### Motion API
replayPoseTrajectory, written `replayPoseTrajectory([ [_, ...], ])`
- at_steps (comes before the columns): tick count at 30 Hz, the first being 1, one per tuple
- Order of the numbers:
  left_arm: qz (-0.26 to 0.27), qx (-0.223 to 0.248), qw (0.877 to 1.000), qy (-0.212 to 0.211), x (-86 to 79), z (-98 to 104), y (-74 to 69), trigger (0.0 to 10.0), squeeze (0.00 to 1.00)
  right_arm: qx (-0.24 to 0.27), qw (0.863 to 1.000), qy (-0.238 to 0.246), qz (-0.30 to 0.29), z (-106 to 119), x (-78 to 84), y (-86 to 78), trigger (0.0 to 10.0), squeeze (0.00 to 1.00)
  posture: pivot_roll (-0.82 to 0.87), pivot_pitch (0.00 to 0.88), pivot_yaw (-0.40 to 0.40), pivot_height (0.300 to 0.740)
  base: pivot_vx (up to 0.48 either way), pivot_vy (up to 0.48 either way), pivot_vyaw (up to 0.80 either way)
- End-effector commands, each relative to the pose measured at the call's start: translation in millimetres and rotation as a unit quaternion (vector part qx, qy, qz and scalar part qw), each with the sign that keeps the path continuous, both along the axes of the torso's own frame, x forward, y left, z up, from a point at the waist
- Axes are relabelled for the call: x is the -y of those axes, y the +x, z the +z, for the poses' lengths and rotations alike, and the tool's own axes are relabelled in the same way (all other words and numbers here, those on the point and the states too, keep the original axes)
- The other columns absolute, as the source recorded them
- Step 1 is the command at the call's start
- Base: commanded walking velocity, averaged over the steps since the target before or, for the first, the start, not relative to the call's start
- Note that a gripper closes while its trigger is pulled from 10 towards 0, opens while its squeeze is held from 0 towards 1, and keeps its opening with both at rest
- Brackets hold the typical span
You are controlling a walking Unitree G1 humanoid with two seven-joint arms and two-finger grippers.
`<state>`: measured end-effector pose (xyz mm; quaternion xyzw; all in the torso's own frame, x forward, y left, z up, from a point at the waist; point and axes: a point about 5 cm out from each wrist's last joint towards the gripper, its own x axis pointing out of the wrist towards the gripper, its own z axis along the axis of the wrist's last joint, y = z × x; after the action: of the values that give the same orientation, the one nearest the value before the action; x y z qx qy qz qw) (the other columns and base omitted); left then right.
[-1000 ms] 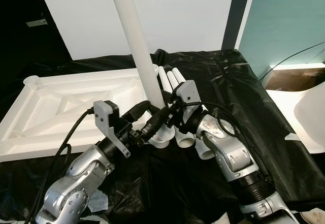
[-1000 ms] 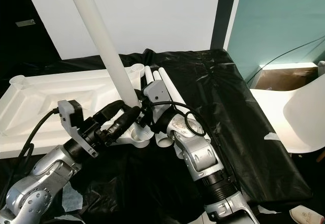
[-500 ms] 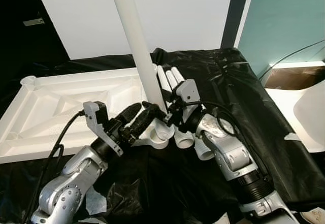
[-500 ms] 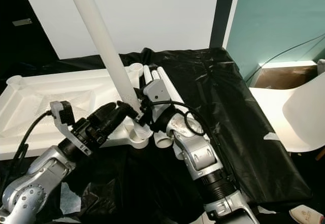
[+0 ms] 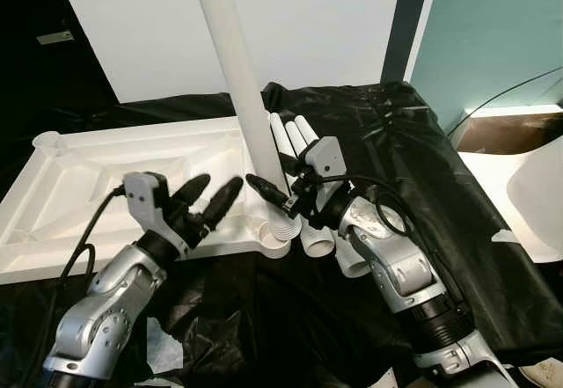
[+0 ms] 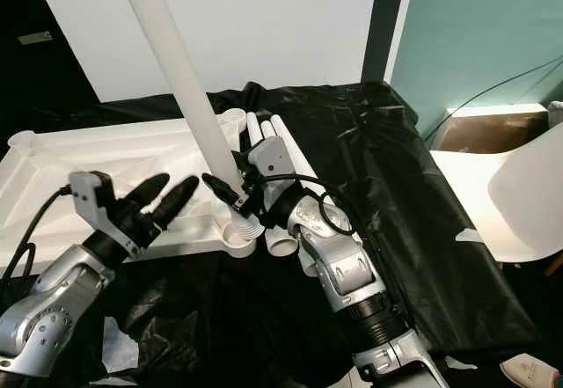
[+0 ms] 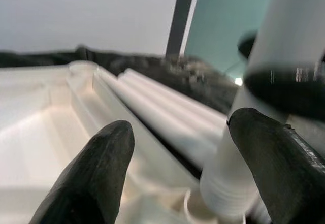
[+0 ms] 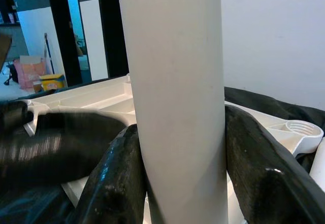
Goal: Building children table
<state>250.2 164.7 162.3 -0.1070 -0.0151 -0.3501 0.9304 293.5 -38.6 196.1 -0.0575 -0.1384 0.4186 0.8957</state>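
Observation:
A white tabletop lies upside down on the black-draped surface. A long white table leg is held upright just outside its near right corner socket. My right gripper is shut on the leg low down, a finger pressed against each side of the leg. My left gripper is open over the tabletop just left of the leg, apart from it; its fingers frame the leg's base. Three more white legs lie side by side along the right side of the tabletop.
Black plastic sheet covers the work surface and hangs off its edges. A white chair stands at the right. A white wall panel rises behind. Crumpled white paper lies near my left arm.
My left gripper has let go of the leg, opened and drawn back to the left. The right gripper stays shut on the leg, which remains upright outside the socket.

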Motion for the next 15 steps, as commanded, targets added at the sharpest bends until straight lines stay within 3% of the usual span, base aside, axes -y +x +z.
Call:
replayPoseTrajectory([
  [1,-0.191,0.002,0.981,0.036,10.7,-8,-21.6,10.0,0.0,-0.014,1.0,-0.004,-0.01,-5,2.8,3.5,10.0,0.0,0.08,0.0,0.052,0.74,0.0,0.0,0.0],
  [2,-0.191,0.002,0.981,0.036,10.7,-8,-21.6,10.0,0.0,-0.014,1.0,-0.004,-0.01,-5,2.8,3.5,10.0,0.0,0.08,0.0,0.052,0.74,0.0,0.0,0.0],
  [6,-0.234,-0.024,0.966,0.112,10.9,-27,-29.6,10.0,0.0,-0.014,1.0,-0.001,-0.01,-5,1.7,2.9,10.0,0.0,0.08,0.0,0.056,0.74,0.0,0.0,0.0],
  [9,-0.232,-0.025,0.964,0.131,11.7,-32,-27.8,10.0,0.0,-0.014,1.0,0.001,-0.01,-5,1.2,2.5,10.0,0.0,0.08,0.0,0.056,0.74,0.0,0.0,0.0],
  [15,-0.122,0.0,0.973,0.196,13.0,-43,0.9,10.0,0.0,-0.014,1.0,0.001,-0.008,-6,0.7,1.1,10.0,0.0,0.08,0.0,0.059,0.74,0.0,0.0,0.0],
])
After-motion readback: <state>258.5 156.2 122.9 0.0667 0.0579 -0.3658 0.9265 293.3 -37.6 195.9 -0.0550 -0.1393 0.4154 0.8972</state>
